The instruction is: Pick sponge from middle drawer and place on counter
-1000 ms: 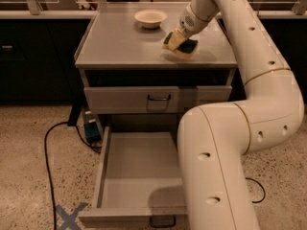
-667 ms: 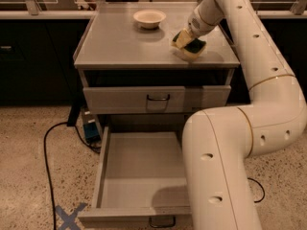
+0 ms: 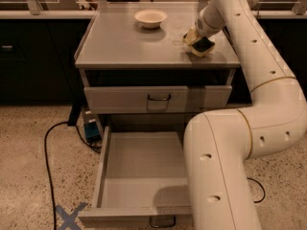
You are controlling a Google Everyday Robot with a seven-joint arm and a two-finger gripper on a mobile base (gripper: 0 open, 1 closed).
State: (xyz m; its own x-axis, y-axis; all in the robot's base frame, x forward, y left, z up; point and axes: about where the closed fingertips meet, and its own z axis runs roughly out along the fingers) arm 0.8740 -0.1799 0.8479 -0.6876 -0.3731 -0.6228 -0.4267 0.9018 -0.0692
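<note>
From my seat, the pale two-finger gripper (image 3: 197, 41) sits low over the right front part of the flat grey counter (image 3: 124, 44). It looks closed on the small dark green and yellow sponge (image 3: 203, 45). The jaws hug the pad from either side, though I cannot tell how firm the hold is.

The sponge is tipped, with its dark scrub face toward the camera and a strip of yellow foam along the lower edge. Its bottom corner seems to be at, or only just above, the counter surface near the right rim. I cannot say for certain that it is touching.

I judge the task nearly done. The sponge is out of the wide grey metal middle drawer (image 3: 144, 176), which stands pulled open below with nothing showing on its flat floor. What is left is to set the pad fully down, let go and lift clear. The soft foam should settle flat once freed.

Further out, a cream-white bowl (image 3: 150, 18) stands well apart at the counter's back. The closed grey drawer front (image 3: 158, 98) with its dark handle is just under the counter. The bulky white arm (image 3: 259, 80) covers the right side of the view.
</note>
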